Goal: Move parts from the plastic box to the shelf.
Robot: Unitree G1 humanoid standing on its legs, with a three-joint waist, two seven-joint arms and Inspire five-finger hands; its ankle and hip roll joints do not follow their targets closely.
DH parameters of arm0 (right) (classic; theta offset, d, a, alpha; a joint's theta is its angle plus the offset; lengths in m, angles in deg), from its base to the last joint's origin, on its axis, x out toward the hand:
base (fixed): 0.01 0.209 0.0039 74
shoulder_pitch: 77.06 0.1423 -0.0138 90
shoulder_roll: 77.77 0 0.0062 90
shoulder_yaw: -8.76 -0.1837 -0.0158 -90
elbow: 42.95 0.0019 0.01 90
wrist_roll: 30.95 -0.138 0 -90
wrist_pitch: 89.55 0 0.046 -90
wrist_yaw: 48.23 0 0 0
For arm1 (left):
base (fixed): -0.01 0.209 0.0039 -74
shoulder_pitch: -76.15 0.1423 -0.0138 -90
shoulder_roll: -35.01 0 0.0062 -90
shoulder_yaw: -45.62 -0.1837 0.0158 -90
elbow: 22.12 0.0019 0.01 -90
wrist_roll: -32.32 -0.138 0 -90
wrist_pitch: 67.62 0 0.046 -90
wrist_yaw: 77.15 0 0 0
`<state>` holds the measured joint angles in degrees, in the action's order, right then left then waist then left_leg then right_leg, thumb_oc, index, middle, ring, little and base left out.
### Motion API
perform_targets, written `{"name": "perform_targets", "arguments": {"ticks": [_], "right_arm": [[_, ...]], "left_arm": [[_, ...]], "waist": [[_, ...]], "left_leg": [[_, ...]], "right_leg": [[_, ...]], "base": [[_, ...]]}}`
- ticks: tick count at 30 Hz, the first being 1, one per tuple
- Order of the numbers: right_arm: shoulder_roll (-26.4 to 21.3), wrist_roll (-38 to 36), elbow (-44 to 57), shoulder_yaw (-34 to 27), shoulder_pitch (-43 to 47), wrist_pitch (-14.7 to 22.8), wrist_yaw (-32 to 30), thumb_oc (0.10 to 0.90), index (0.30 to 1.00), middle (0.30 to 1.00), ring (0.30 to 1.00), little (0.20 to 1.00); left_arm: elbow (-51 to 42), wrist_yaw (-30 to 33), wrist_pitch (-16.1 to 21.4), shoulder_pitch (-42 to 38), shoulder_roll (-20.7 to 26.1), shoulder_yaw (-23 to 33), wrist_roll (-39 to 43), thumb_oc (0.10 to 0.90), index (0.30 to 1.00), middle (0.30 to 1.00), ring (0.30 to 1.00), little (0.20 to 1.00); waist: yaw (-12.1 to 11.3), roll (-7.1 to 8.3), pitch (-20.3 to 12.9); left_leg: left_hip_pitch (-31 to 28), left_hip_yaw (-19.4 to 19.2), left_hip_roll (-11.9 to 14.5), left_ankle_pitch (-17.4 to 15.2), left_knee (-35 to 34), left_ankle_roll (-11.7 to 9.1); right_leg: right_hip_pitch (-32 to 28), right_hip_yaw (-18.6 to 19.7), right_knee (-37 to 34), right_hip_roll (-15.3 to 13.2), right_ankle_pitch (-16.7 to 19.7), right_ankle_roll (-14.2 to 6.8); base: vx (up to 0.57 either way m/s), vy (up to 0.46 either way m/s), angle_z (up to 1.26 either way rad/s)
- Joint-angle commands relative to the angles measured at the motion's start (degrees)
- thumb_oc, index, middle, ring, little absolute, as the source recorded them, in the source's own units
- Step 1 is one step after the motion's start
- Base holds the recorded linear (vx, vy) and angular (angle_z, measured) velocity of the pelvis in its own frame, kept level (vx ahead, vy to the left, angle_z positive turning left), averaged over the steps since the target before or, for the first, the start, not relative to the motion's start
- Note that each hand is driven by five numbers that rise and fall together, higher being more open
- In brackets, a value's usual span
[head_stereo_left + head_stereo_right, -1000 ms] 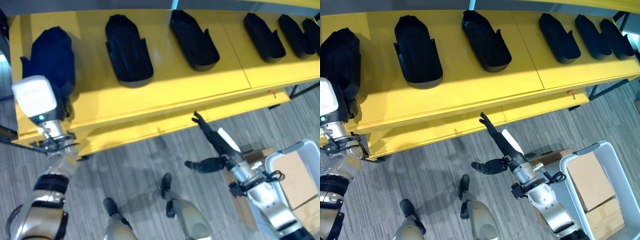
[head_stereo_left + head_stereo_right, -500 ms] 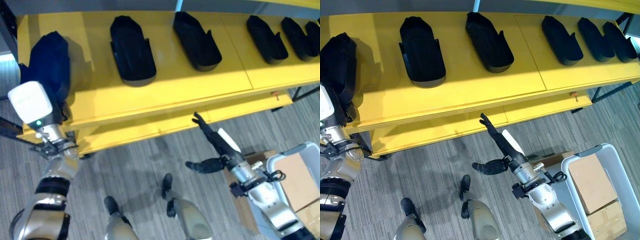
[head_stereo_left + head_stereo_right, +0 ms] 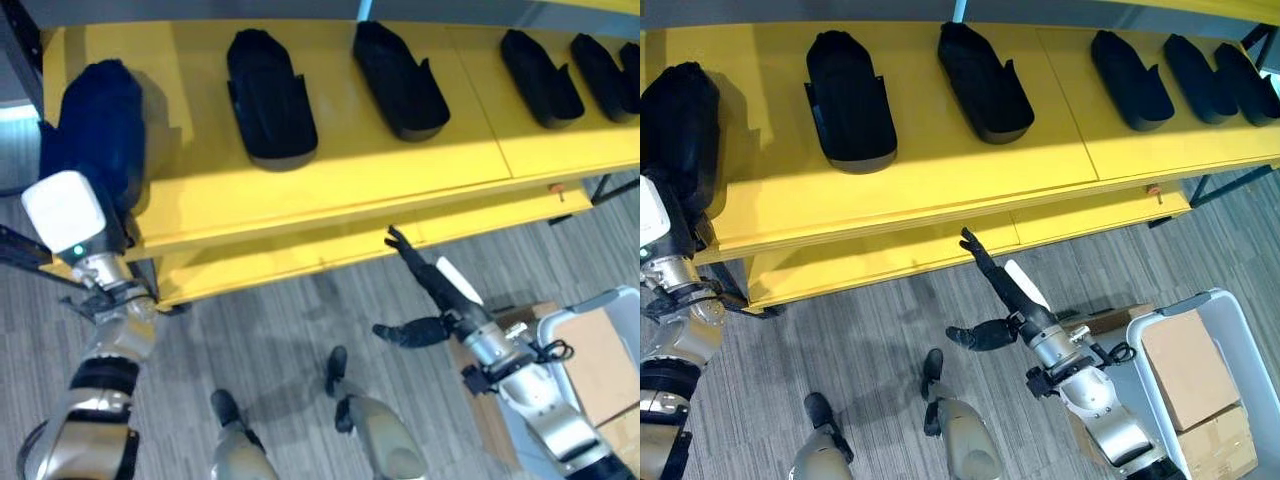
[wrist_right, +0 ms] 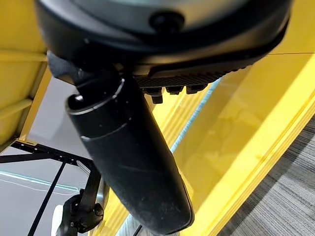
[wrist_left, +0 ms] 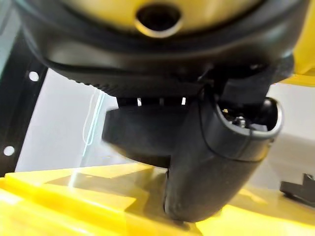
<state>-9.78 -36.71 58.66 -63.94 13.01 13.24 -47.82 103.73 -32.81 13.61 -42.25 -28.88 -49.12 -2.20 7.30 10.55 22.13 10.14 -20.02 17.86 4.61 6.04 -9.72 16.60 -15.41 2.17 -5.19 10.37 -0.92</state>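
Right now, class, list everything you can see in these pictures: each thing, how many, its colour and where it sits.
Shelf: one, yellow, across the top.
Parts: six, black, in a row on the shelf; the leftmost part is at the left hand.
Plastic box: one, pale grey, on the floor at lower right.
Cardboard boxes: two, brown, inside the plastic box.
Floor: grey carpet.
Left hand: dark, at the leftmost part.
Right hand: dark, open, below the shelf edge.

Parts (image 3: pixel 849 95) in a row on the shelf (image 3: pixel 940 180) — box (image 3: pixel 1200 370) at right.
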Motion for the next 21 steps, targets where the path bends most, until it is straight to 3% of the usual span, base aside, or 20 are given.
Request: {"name": "perform_targets", "arguments": {"ticks": [1, 6, 11, 21], "right_arm": [[0.32, -2.67, 9.32, -3.87, 3.06, 4.92, -1.33, 0.9, 1.0, 1.0, 1.0, 1.0], [0.41, -2.71, 9.11, -5.23, 2.7, 5.04, -1.51, 0.9, 1.0, 1.0, 1.0, 1.0], [0.96, -3.28, 7.66, -6.88, 2.87, 4.94, -0.88, 0.9, 1.0, 1.0, 1.0, 1.0], [1.06, -3.5, 7.26, -7.76, 1.71, 4.56, 0.55, 0.9, 1.0, 1.0, 1.0, 1.0]], "left_arm": [[0.81, -2.37, 0.58, 2.05, 4.29, -2.58, -4.03, 0.9, 1.0, 1.0, 1.0, 1.0], [-3.76, -4.79, 3.18, 2.83, 6.37, -3.48, -6.15, 0.9, 1.0, 1.0, 1.0, 1.0], [-10.8, -9.64, 7.57, 4.14, 13.4, -4.95, -10.47, 0.9, 1.0, 1.0, 1.0, 1.0], [-14.35, -11.69, 9.38, 6.21, 16.68, -3.9, -12.31, 0.9, 1.0, 1.0, 1.0, 1.0]], "waist": [[-0.22, 1.96, -1.78], [-0.21, 1.38, -1.88], [-0.68, -0.72, -1.79], [-1.06, -2.8, -2.59]], "left_leg": [[0.84, 3.97, 1.53, -2.62, 5.34, -0.75], [0.86, 3.97, 1.6, -2.67, 5.36, -0.75], [0.98, 4.46, 1.22, -2.89, 5.54, -0.57], [0.84, 5.02, 0.97, -3.11, 5.76, -0.55]], "right_leg": [[-0.27, 1.5, 7.69, -7.89, -6.24, -8.88], [-0.13, 1.68, 7.88, -7.84, -6.35, -8.88], [-0.3, 1.56, 8.25, -8.35, -6.52, -8.99], [-0.64, 1.49, 8.88, -8.85, -6.95, -9.07]], "base": [[0.0, 0.0, 0.0], [0.0, 0.0, 0.0], [0.0, 0.022, 0.01], [0.0, 0.013, 0.03]]}}
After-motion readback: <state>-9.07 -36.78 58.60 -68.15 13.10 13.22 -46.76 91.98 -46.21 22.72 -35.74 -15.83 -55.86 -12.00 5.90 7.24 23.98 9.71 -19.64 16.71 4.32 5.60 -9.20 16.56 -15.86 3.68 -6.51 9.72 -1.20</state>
